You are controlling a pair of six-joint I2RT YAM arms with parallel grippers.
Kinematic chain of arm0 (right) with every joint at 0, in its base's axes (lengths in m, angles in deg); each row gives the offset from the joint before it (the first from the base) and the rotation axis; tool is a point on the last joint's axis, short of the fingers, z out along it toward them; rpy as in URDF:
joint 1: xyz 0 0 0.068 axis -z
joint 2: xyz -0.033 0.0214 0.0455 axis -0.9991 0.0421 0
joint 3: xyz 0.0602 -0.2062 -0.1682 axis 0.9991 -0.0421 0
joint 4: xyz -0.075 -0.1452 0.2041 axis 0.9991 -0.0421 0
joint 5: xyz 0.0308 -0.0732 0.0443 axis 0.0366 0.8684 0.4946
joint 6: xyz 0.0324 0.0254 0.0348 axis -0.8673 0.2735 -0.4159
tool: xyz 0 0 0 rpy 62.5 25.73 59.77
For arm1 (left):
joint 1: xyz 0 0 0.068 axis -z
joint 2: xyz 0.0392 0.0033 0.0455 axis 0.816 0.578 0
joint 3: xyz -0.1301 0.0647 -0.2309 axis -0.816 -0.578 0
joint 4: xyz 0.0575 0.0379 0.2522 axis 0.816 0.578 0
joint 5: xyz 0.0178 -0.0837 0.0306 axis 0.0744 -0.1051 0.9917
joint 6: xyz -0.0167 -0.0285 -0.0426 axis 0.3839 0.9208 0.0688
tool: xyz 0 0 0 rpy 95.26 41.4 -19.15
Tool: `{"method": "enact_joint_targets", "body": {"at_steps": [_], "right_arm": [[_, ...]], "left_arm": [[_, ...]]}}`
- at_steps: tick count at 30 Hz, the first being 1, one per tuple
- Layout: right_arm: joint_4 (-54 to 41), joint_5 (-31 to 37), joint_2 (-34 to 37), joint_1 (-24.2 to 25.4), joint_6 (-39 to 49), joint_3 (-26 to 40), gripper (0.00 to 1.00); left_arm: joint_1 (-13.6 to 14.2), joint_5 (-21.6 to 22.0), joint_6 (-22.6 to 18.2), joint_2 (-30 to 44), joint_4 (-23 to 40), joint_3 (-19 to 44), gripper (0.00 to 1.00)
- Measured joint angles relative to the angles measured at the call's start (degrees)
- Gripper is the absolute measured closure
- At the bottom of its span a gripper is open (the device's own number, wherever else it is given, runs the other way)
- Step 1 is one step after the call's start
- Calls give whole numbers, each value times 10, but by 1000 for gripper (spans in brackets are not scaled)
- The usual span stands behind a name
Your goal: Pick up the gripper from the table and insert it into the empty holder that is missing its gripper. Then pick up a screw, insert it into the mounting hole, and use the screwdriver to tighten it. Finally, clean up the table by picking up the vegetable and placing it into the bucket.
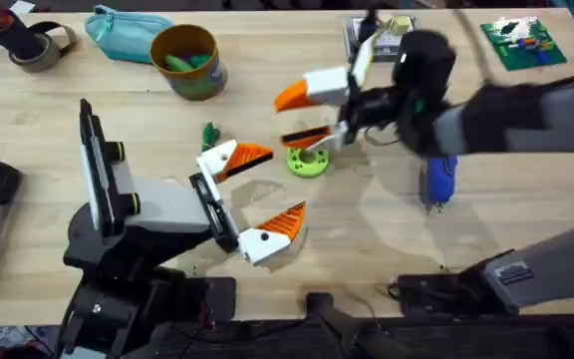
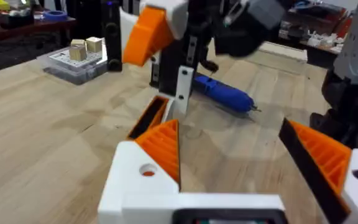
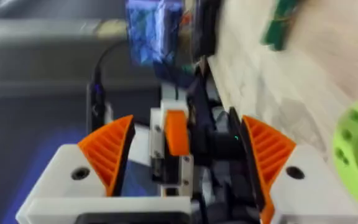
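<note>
The bucket (image 1: 189, 62) stands far left on the surface (image 1: 48, 110), green already inside it. The left hand (image 1: 257, 199) rests released, nothing between its orange pads. Right of it, the right hand (image 1: 302, 115) hovers over a green disc (image 1: 307, 161), spread wide, not yet clamped. The screwdriver (image 1: 437, 178) lies further right.
</note>
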Motion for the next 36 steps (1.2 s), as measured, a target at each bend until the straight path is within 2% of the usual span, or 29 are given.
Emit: {"method": "enact_joint_targets", "body": {"at_steps": [2, 4, 8, 11, 16, 20, 25, 30, 36], "right_arm": [[-112, 2, -26, 32, 57, 24, 10], [-263, 10, -55, 67, 138, 58, 10], [-533, 62, -101, 121, 308, 127, 9], [-726, 133, -139, 141, 439, 186, 10], [-980, 313, -210, 133, 611, 278, 9], [-1083, 464, -270, 100, 689, 301, 9], [-1172, 620, -310, 27, 729, 301, 9], [-1157, 681, -309, -42, 745, 298, 9], [-1124, 703, -283, -61, 744, 273, 9]], "left_arm": [[0, 0, 0, 0, 0, 0, 14], [0, -1, 0, 0, 0, 0, 14], [0, -2, 0, 0, 0, 0, 14], [0, -5, 0, 0, 0, 0, 14], [0, -6, 0, 0, 0, 0, 13], [0, -7, 0, 0, 0, 0, 13], [0, -7, 0, 0, 0, 0, 13], [0, -8, 0, 0, 0, 0, 13], [0, -8, 0, 0, 0, 0, 14]]}}
